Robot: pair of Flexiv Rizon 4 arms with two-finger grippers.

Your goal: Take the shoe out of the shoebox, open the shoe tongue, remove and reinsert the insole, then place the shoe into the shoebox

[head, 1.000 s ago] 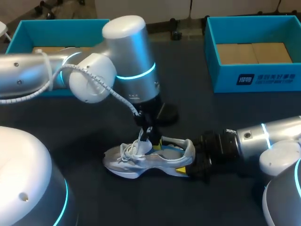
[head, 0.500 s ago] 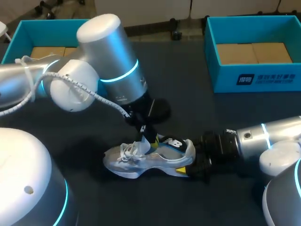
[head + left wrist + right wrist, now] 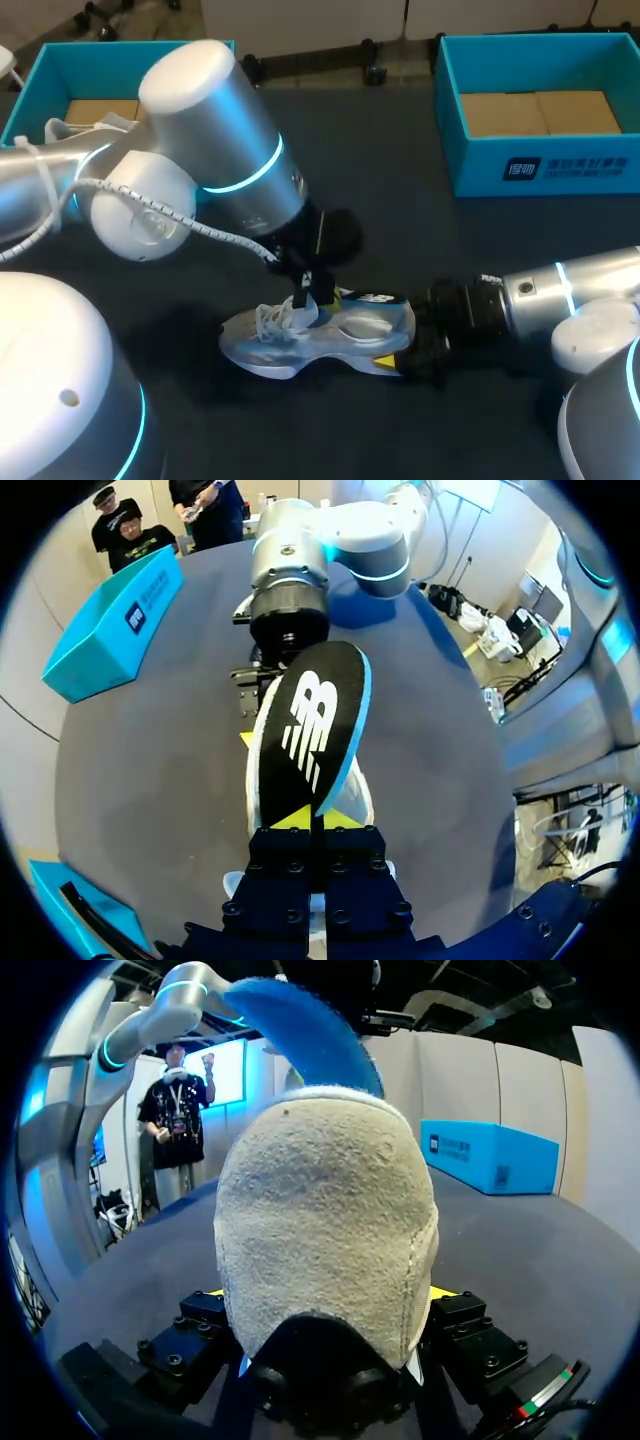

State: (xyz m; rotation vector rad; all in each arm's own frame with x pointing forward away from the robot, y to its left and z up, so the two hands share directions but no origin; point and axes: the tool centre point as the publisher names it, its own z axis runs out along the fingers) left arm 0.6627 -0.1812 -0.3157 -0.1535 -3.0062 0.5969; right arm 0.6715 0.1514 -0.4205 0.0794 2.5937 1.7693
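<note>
Both closed: left gripper [image 3: 312,825] pinching insole [image 3: 312,725], right gripper [image 3: 419,345] clamping shoe [image 3: 325,1230].

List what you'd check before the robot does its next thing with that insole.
1. Left gripper shut on the insole: ok, it pinches one end.
2. Right gripper steadying the shoe by its heel: ok.
3. Shoe upright on the table: ok.
4. Insole lined up with the shoe's opening: cannot tell. In the head view it sits along the opening's far rim.
5. Laces clear of the opening: ok, they are bunched toward the toe.
6. Shoebox open for later: ok.
</note>
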